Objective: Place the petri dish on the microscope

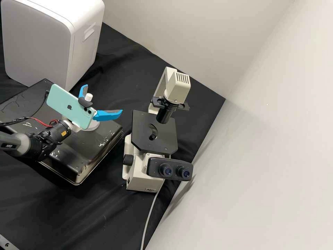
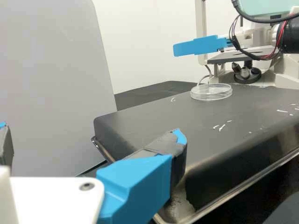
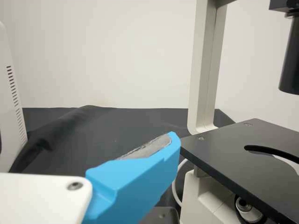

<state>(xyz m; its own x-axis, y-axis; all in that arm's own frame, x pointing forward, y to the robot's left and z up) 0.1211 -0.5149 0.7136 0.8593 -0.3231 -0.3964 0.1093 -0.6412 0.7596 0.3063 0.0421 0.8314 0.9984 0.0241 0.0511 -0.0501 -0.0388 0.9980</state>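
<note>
Microscope (image 1: 156,139) on black bench (image 1: 69,215) — white walls (image 1: 208,34) behind.

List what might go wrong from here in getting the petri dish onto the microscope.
1. The petri dish is low and clear and lies flat on the black tray. The open right gripper above it may slip off its rim or shove it along.
2. The black condenser tube hangs close over the stage, so the dish or the gripper may strike it on the way in.
</note>
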